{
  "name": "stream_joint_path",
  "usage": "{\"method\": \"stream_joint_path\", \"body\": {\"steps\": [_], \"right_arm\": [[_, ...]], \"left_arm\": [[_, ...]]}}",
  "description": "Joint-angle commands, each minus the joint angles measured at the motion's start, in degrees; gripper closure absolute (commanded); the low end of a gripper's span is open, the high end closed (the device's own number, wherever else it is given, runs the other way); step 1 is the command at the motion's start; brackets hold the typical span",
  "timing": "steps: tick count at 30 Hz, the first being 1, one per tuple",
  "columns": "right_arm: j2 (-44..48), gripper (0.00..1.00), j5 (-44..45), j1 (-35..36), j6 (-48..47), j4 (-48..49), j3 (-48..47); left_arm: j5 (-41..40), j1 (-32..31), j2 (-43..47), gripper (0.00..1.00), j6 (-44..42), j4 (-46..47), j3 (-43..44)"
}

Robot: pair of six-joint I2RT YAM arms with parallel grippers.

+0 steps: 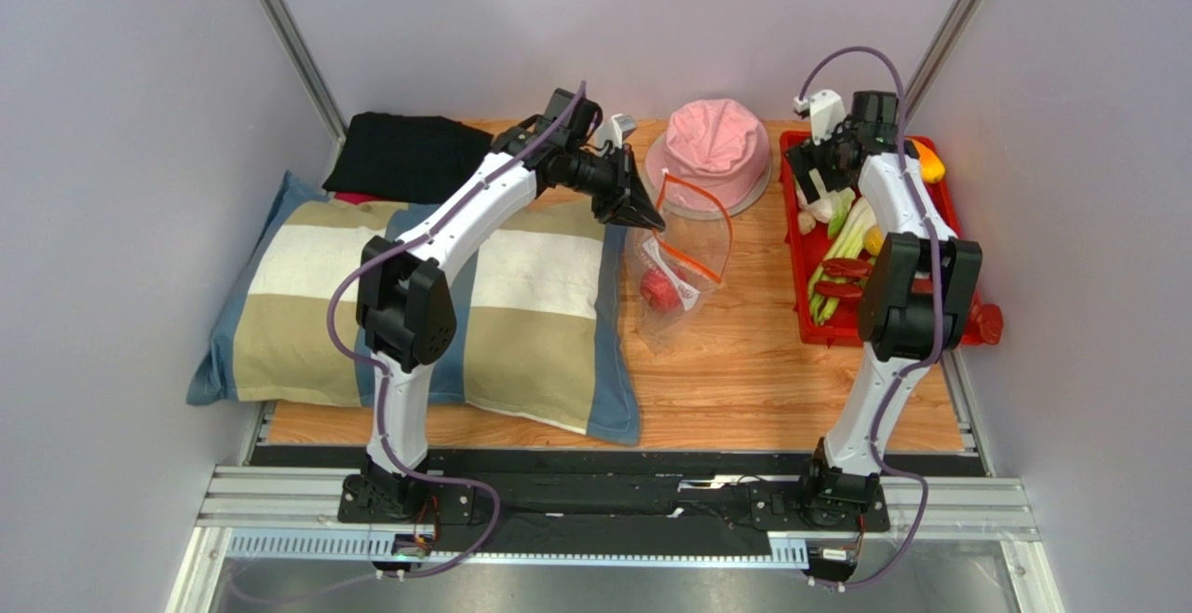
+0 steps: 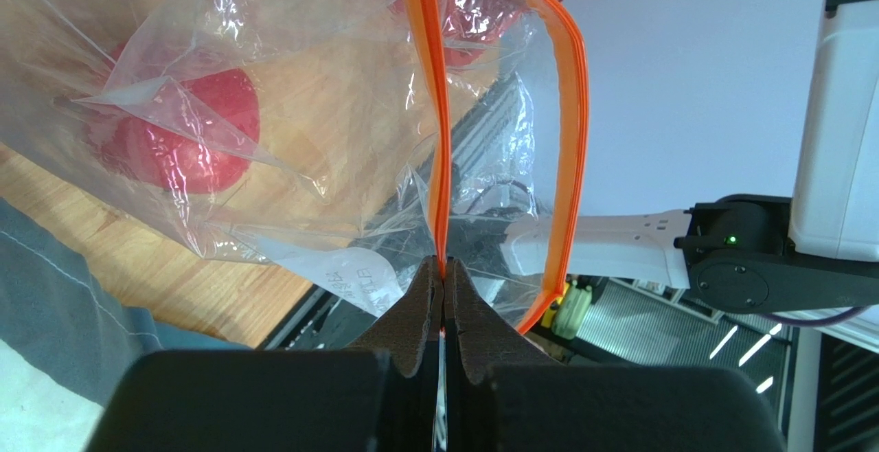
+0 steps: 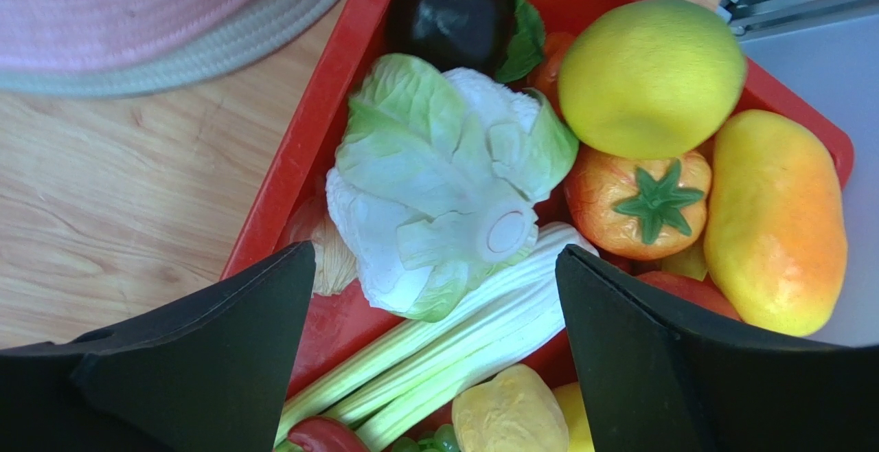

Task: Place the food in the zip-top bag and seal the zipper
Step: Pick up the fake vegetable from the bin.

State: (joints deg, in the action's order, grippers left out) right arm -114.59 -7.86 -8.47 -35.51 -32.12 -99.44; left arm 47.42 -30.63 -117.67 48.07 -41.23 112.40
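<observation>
The clear zip-top bag (image 1: 686,261) hangs over the wooden table with its mouth held open. My left gripper (image 1: 651,215) is shut on one side of the orange zipper (image 2: 438,112); the other side (image 2: 573,133) bows away. A red round food (image 2: 191,127) lies inside the bag (image 2: 310,81). More food (image 1: 847,243) fills the red tray. My right gripper (image 3: 435,251) hovers open above a white-green cauliflower (image 3: 433,174) and pale celery (image 3: 454,339), holding nothing. A lemon (image 3: 650,76), mango (image 3: 774,220) and orange tomato (image 3: 640,200) lie beside them.
The red tray (image 1: 802,243) stands at the right edge, near the wall. A pink hat (image 1: 714,145) sits behind the bag. A striped pillow (image 1: 420,306) covers the left side, with a black cloth (image 1: 406,152) behind it.
</observation>
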Motion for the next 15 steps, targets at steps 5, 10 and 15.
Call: {"method": "stream_joint_path", "body": {"steps": [5, 10, 15], "right_arm": [[-1.4, 0.08, 3.9, 1.4, -13.2, 7.1, 4.3], [-4.0, 0.09, 5.7, 2.1, -15.6, 8.8, 4.3], [-4.7, 0.08, 4.8, 2.6, -17.3, 10.4, 5.0]], "left_arm": [[0.7, 0.6, -0.7, 1.0, -0.4, 0.1, 2.5], [0.9, 0.7, -0.9, 1.0, -0.3, 0.2, 2.3], [1.1, 0.8, -1.0, 1.0, -0.2, 0.5, 1.9]]}}
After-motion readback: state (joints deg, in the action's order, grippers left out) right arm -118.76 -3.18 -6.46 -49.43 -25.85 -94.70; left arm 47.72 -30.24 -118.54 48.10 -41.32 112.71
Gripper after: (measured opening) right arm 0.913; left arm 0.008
